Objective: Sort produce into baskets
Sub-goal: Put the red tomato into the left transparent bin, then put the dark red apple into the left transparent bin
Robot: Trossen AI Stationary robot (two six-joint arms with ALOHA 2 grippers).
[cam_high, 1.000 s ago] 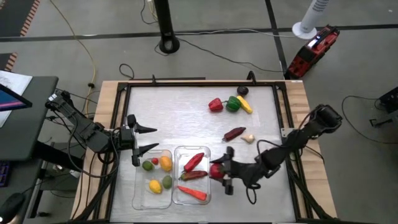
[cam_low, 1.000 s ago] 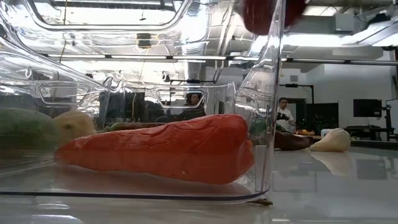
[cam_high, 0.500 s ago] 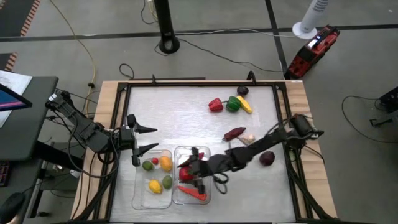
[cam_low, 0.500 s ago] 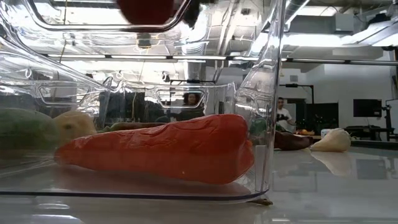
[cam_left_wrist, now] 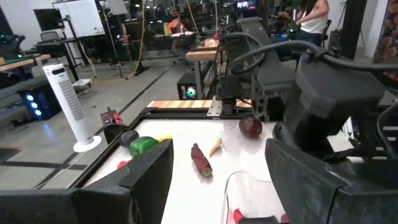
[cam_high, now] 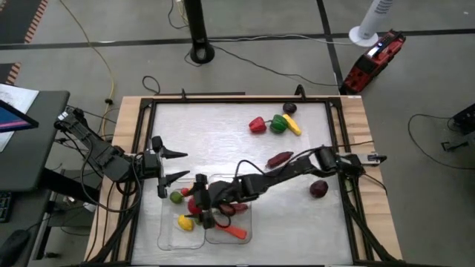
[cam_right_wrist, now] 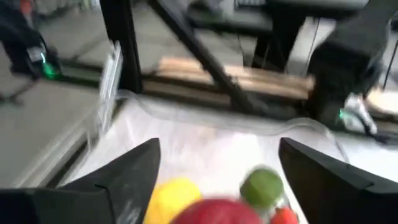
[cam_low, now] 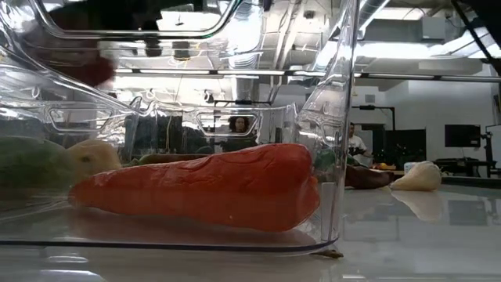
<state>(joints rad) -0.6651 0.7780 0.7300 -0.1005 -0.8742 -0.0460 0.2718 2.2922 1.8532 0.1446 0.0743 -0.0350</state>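
My right gripper (cam_high: pixel 199 202) reaches from the table's right across to the left clear bin (cam_high: pixel 163 226) and is opening to let go of a round red fruit (cam_high: pixel 194 207), above that bin. The fruit shows in the right wrist view (cam_right_wrist: pixel 214 213) and as a red blur in the low view (cam_low: pixel 95 72). The left bin holds a green fruit (cam_high: pixel 177 196), an orange one (cam_high: pixel 197 194) and lemons (cam_high: pixel 185 221). The right bin (cam_high: pixel 249 222) holds red chillies and an orange carrot (cam_low: pixel 203 188). My left gripper (cam_high: pixel 169 165) is open and empty beyond the left bin. My right gripper is letting the red fruit go from between its two fingers (cam_right_wrist: pixel 127 177). The fingers come slanting down from the table's right side. The fruit is lifted clear, above the produce in the left bin.
Red (cam_high: pixel 257 124), green (cam_high: pixel 278 123) and yellow (cam_high: pixel 293 127) peppers and a dark purple piece (cam_high: pixel 289 108) lie at the far side, a little right of centre. A dark red long piece (cam_high: pixel 280 158) and a dark round one (cam_high: pixel 318 189) lie by the right arm. A white bulb (cam_low: pixel 420 176) lies nearby.
My right gripper has carried the red fruit toward the table's left edge, from beside the right bin, over that bin, to above the left bin. It has now opened to let the fruit go. The arm's move has uncovered the dark round piece on the table.
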